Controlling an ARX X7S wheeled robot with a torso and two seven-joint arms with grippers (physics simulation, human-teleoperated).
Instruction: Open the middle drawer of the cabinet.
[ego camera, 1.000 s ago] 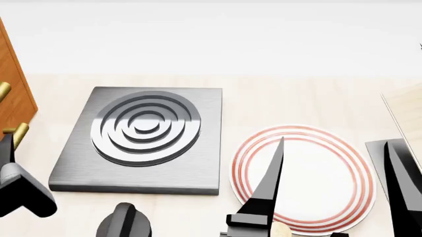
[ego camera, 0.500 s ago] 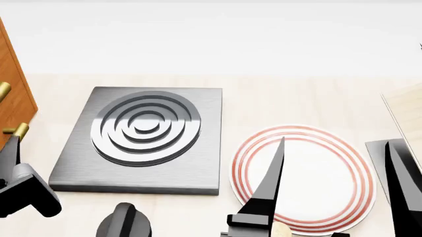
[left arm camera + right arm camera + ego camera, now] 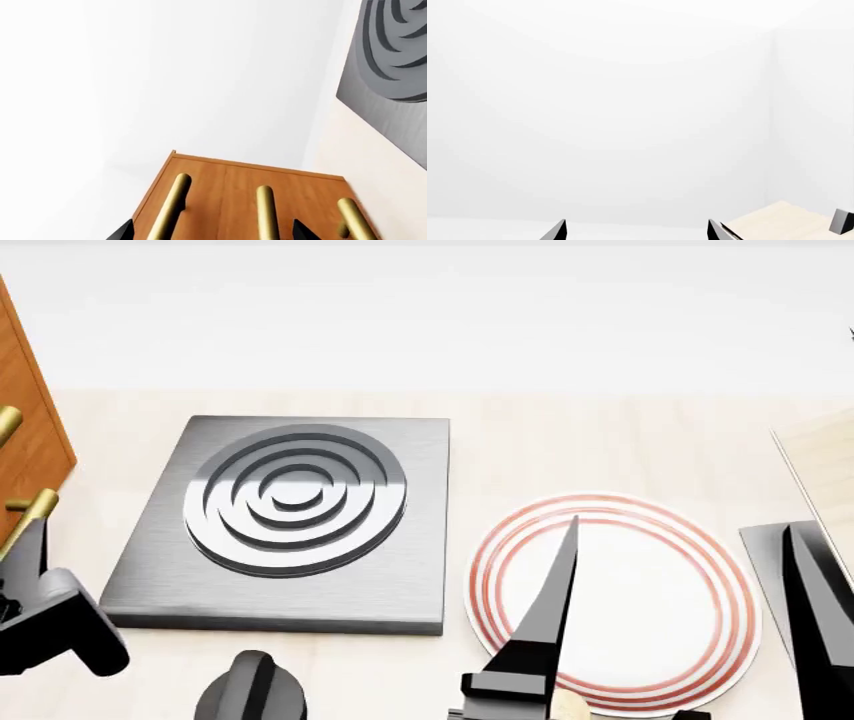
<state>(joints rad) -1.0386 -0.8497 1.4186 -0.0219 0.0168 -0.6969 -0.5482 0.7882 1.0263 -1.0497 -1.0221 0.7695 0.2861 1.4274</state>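
The cabinet (image 3: 220, 180) fills the low part of the left wrist view, its orange-brown front carrying three brass bar handles. The middle drawer (image 3: 243, 200) carries the centre handle (image 3: 265, 212). My left gripper (image 3: 213, 232) is open and holds nothing. It hangs short of the front, and its black fingertips (image 3: 303, 231) straddle the centre handle and one outer handle. In the head view the cabinet (image 3: 27, 440) shows at the left edge, with the left gripper (image 3: 38, 585) beside a brass handle (image 3: 30, 515). My right gripper (image 3: 683, 525) hovers open over a plate.
A grey stove plate (image 3: 287, 520) with raised rings lies on the pale table just right of the cabinet. A white plate (image 3: 627, 660) with red rings sits under the right gripper. A pale wooden rack (image 3: 821, 470) stands at the right edge.
The left gripper has shifted slightly to the right and down beside the cabinet's brass handle. The right arm has not moved.
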